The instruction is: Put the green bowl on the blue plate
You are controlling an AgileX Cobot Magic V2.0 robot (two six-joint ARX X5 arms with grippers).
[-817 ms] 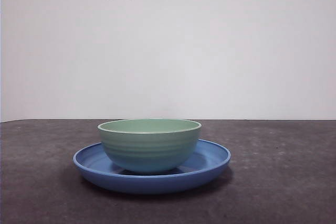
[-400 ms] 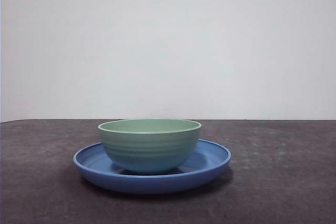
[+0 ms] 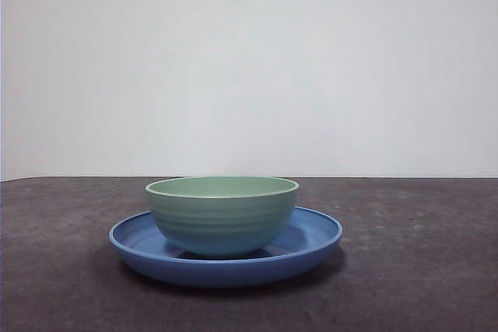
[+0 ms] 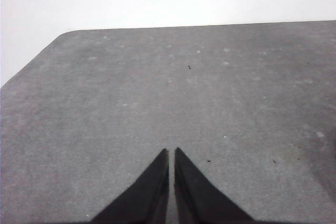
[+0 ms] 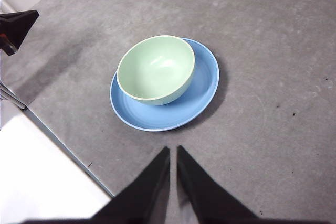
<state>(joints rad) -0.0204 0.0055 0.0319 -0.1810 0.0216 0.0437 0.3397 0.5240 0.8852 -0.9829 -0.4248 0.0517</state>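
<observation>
And there it sits, the green bowl (image 3: 222,215) upright inside the blue plate (image 3: 311,242), job apparently done, with the right gripper (image 5: 173,153) pressed together above and the left gripper (image 4: 171,153) likewise closed over bare table (image 4: 105,103).

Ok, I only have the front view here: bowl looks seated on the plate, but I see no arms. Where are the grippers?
Observer: The right gripper is above the table, jaws shut, holding nothing, apart from the green bowl.
Operator: And the left?
Observer: The left gripper is shut too, over bare table.
Operator: Is the bowl centred?
Observer: No, the right wrist view shows it off-centre on the blue plate, inside the rim.
</observation>
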